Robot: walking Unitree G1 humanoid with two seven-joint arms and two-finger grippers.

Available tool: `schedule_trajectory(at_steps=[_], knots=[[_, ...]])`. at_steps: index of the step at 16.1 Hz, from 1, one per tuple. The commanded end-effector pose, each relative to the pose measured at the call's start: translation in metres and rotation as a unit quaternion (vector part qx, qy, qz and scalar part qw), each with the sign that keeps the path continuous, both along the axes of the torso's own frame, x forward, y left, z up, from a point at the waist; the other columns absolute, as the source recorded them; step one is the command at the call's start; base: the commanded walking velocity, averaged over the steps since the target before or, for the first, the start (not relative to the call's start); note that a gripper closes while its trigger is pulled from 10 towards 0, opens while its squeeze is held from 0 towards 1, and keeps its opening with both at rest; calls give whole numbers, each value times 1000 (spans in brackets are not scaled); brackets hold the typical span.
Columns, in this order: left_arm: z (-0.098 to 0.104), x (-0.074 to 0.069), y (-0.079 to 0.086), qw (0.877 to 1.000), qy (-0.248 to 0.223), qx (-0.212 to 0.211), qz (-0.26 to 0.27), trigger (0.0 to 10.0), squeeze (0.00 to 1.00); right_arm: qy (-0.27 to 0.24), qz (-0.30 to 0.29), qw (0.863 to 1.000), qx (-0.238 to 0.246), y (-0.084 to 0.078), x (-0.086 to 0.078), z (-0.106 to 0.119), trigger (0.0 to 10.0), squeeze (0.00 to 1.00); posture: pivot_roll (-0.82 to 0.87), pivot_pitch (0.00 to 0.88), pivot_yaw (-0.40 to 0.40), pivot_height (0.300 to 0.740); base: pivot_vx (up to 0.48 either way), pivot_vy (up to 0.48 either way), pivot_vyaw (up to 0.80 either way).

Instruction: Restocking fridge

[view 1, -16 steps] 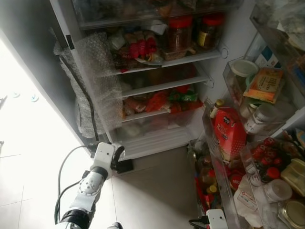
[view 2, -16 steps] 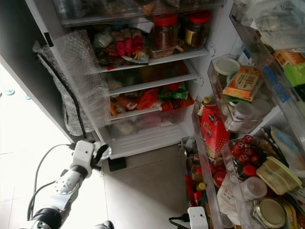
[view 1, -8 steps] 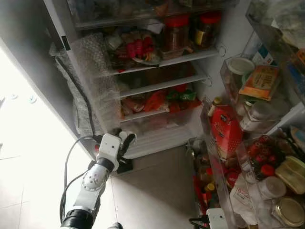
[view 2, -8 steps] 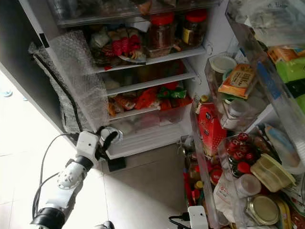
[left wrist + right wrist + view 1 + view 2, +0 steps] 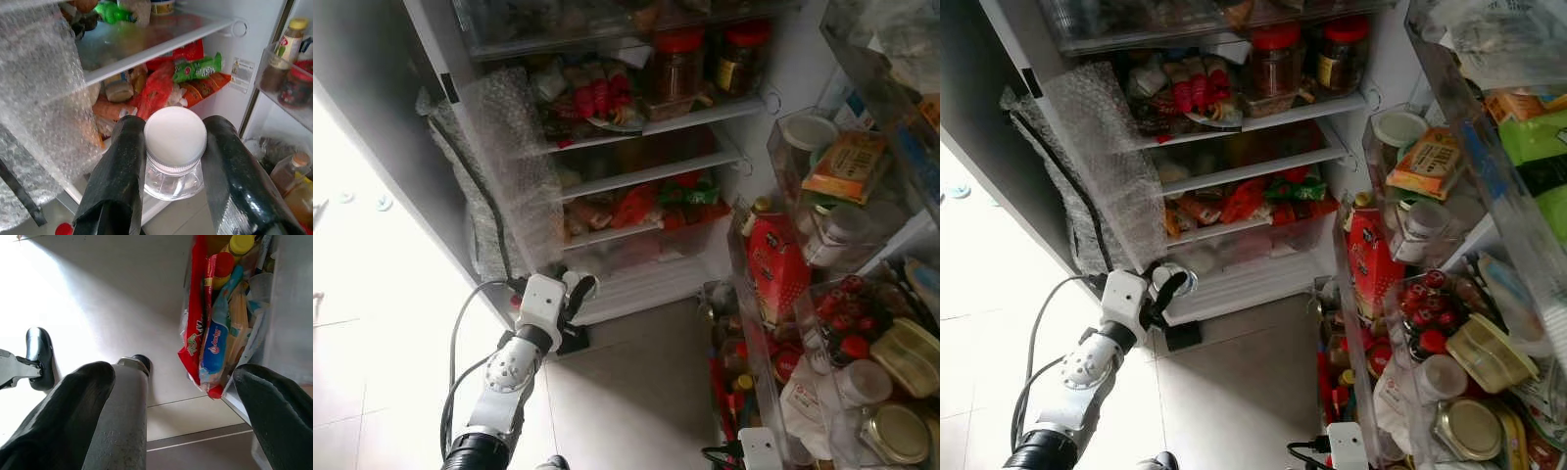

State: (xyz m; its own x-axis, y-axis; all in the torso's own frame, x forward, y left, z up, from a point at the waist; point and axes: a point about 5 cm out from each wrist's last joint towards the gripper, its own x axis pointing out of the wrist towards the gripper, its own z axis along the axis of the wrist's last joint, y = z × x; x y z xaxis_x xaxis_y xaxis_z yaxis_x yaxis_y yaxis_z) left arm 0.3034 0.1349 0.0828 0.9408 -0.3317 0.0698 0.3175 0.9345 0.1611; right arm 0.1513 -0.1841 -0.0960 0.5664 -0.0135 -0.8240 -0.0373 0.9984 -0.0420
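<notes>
Open fridge (image 5: 636,176), shelves crowded. Left gripper (image 5: 168,161) clamps a white-capped clear jar (image 5: 174,149) upright near the lowest shelf, presumably for stocking. Right gripper (image 5: 171,401) hangs spread wide, empty.

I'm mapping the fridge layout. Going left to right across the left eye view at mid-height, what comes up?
Bubble wrap sheet → middle fridge shelf → red carton in the door → clear door bin.
</notes>
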Motion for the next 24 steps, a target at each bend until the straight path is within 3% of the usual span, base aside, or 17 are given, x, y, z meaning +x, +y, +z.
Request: schedule_trajectory(at_steps=[1, 9, 19, 24], knots=[[1, -2, 0, 1000, 0, -2, -1, 10000, 0, 22, -3, 1000, -2, 1, -13, -5, 10000, 0, -137, 195, 11, 740, 0, 0, 0], [5, -1, 0, 1000, -3, -2, 1, 10000, 0, 21, -3, 1000, -9, 0, -13, -5, 10000, 0, -131, 190, 10, 732, 0, 0, 0], [10, 0, -3, 1000, -9, -4, 0, 10000, 0, 24, -5, 1000, -5, 0, -13, -5, 10000, 0, -133, 190, 9, 638, 0, 0, 0], [12, 1, -4, 1000, -9, -2, 0, 10000, 0, 22, 0, 1000, -4, 0, -12, -5, 10000, 0, -132, 192, 7, 633, 0, 0, 0]])
